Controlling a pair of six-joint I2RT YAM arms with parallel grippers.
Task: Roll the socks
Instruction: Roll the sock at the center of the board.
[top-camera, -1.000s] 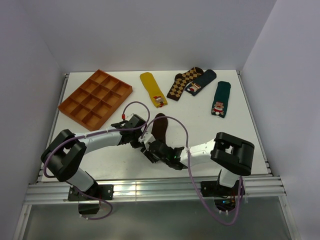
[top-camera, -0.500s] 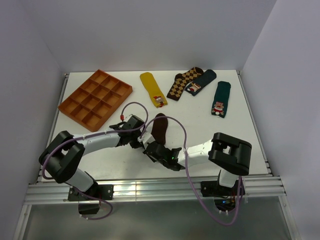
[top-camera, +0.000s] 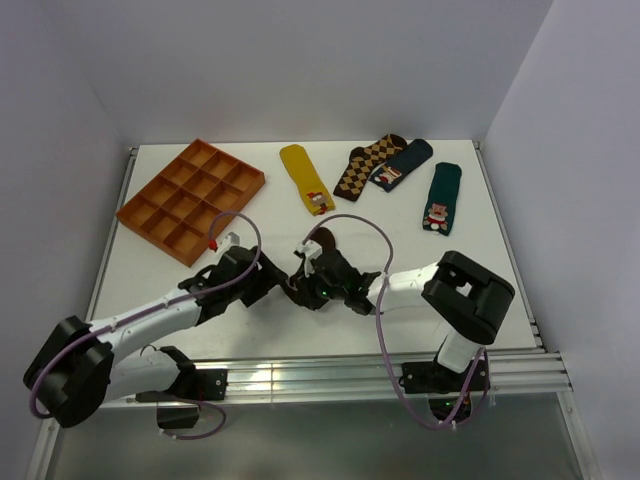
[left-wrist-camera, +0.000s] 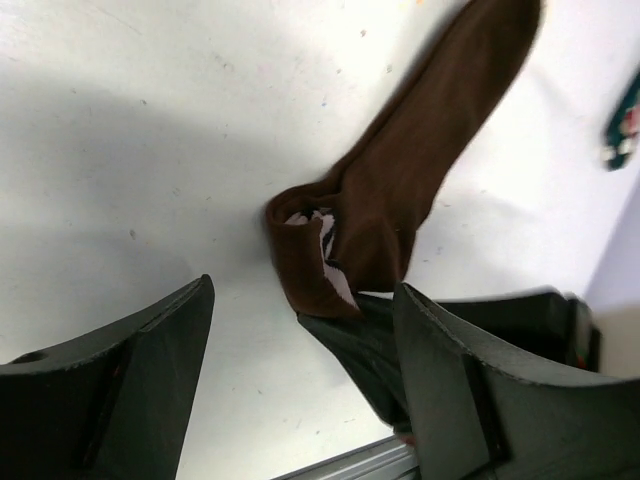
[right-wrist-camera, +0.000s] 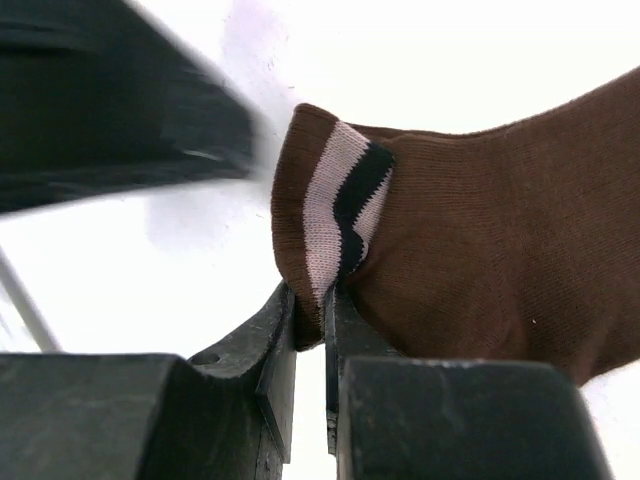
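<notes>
The dark brown sock (left-wrist-camera: 420, 150) lies on the white table, its cuff with pale stripes (right-wrist-camera: 335, 200) folded back over the leg. My right gripper (right-wrist-camera: 310, 300) is shut on this folded cuff, pinching the fabric between its fingertips. In the top view only the sock's toe end (top-camera: 321, 241) shows beyond the right gripper (top-camera: 300, 287). My left gripper (left-wrist-camera: 305, 290) is open, its fingers (left-wrist-camera: 150, 380) standing wide either side of the cuff and holding nothing. It sits just left of the right gripper in the top view (top-camera: 276, 285).
An orange compartment tray (top-camera: 190, 198) stands at the back left. Along the back lie a mustard yellow sock (top-camera: 305, 177), a diamond-patterned sock (top-camera: 365, 165), a dark blue sock (top-camera: 402, 163) and a green sock (top-camera: 441, 197). The table's metal front rail (top-camera: 300, 375) runs before the arms.
My left gripper has opened, let go of the sock's cuff and drawn back to the left. The right gripper has closed on the cuff and barely moved.
</notes>
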